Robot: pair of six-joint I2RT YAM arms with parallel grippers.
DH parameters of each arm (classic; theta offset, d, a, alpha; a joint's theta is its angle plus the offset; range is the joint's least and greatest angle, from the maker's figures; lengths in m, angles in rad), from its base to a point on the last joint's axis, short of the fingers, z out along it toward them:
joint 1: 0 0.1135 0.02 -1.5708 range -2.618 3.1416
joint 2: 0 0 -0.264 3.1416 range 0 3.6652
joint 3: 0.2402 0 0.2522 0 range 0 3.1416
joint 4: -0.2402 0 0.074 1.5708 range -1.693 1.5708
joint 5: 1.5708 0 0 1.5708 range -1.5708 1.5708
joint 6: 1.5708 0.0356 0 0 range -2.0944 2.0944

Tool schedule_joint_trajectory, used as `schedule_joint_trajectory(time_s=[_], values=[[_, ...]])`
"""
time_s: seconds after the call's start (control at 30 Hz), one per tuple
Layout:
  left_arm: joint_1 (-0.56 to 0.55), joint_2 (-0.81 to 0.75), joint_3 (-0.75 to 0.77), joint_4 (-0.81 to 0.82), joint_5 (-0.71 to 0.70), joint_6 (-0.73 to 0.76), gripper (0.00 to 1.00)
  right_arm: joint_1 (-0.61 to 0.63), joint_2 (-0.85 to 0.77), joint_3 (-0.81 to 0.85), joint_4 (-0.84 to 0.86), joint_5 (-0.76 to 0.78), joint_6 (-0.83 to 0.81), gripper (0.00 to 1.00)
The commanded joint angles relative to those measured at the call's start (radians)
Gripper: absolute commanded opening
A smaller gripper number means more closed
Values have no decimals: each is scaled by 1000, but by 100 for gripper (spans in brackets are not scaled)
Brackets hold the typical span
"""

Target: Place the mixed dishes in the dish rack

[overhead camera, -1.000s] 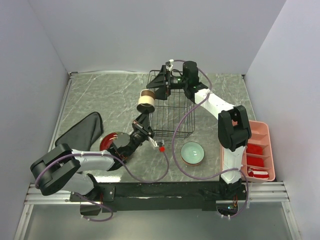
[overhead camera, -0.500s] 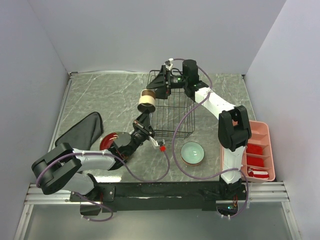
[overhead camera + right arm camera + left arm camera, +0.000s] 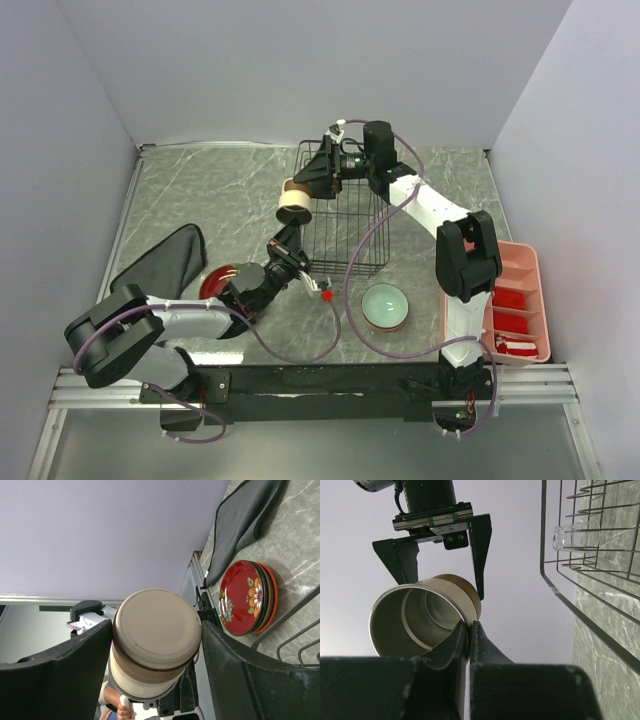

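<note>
Rack (image 3: 342, 238): clear glass (image 3: 575, 534) inside | left claw (image 3: 469, 625) pinching tan cup (image 3: 418, 616) rim | right claw (image 3: 156, 629) spread astride it

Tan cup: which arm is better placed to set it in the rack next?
Right, likely. The right fingers straddle the tan cup, and that arm reaches over the dish rack. The left fingers merely pinch its rim from below, outside the rack.

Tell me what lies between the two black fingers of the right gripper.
The small tan brown-banded cup, seen in the right wrist view; the left gripper pinches its rim.
</note>
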Motion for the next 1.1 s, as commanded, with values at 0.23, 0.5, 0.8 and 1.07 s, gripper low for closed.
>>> schedule_joint_trajectory(time_s=[0.23, 0.5, 0.8, 1.07], values=[[-5, 23, 55, -31, -40, -32, 45, 5, -11, 59, 54, -23, -17, 56], [-47, -10, 0, 90, 7, -34, 63, -2, -5, 97, 10, 17, -100, 54], [-79, -254, -144, 22, 47, -68, 64, -37, 39, 311, -332, 208, -512, 55], [-107, -817, -14, -910, 21, -490, 75, -57, 98, 482, -422, 570, -847, 54]])
